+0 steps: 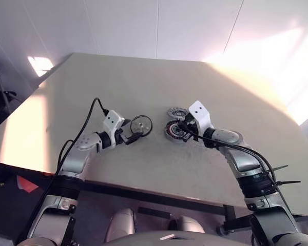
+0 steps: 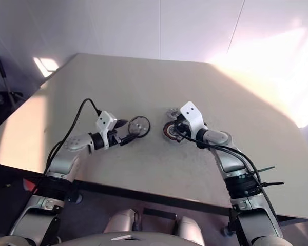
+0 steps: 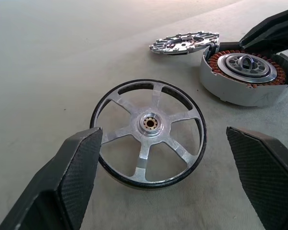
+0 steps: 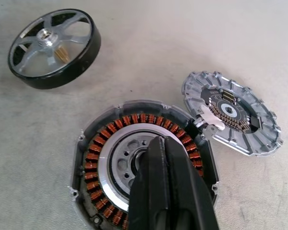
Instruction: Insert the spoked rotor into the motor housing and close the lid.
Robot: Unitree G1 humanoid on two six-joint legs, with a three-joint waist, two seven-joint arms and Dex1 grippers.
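Left wrist view: my left gripper (image 3: 161, 187) stands wide apart with the spoked rotor (image 3: 149, 132) flat just ahead between its fingers; the motor housing (image 3: 246, 76) lies beyond, under my closed right gripper (image 4: 164, 165).

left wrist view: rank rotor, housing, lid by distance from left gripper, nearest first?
1. spoked rotor: flat on the table, right in front of the open left gripper.
2. motor housing: beyond the rotor, off to one side, with the right gripper shut over its centre.
3. lid: farthest, beside the housing.
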